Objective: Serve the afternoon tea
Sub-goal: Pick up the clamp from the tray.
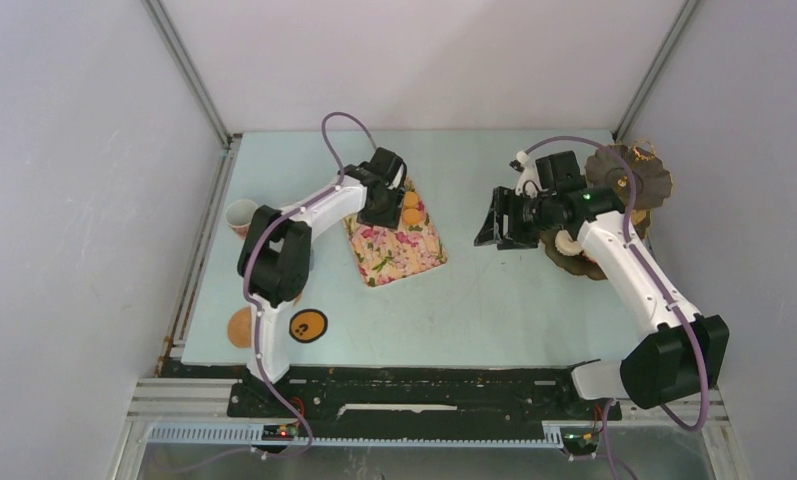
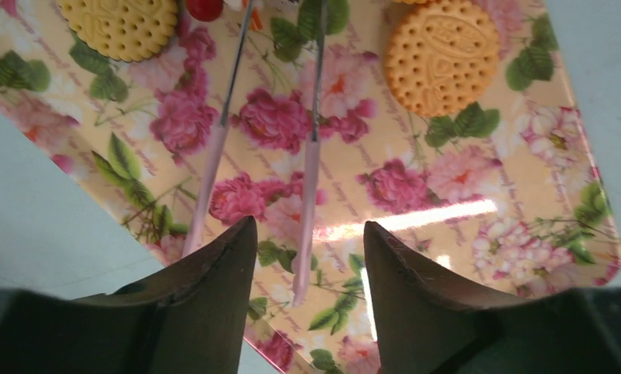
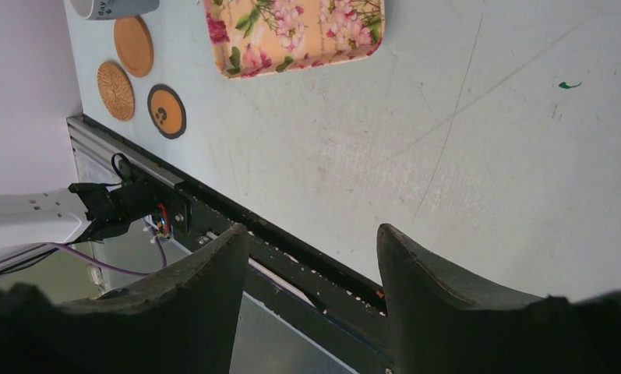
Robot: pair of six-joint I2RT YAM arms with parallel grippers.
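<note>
Left wrist view: the left gripper (image 2: 307,234) has its jaws apart over the floral tray (image 2: 478,195). One arm of the pink tongs (image 2: 312,156) lies between them, not gripped. Two round biscuits (image 2: 441,56) lie farther along the tray. The right gripper (image 3: 313,234) is open and empty above the table (image 3: 486,140), near the dark tiered stand (image 1: 662,180).

A rectangular floral-print tray (image 1: 406,256) lies askew on the pale blue tabletop (image 1: 494,310). Slim pink-and-metal tongs (image 2: 312,167) rest on its rose pattern. A small green mark (image 3: 569,85) spots the scuffed tabletop, well apart from the tray.
</note>
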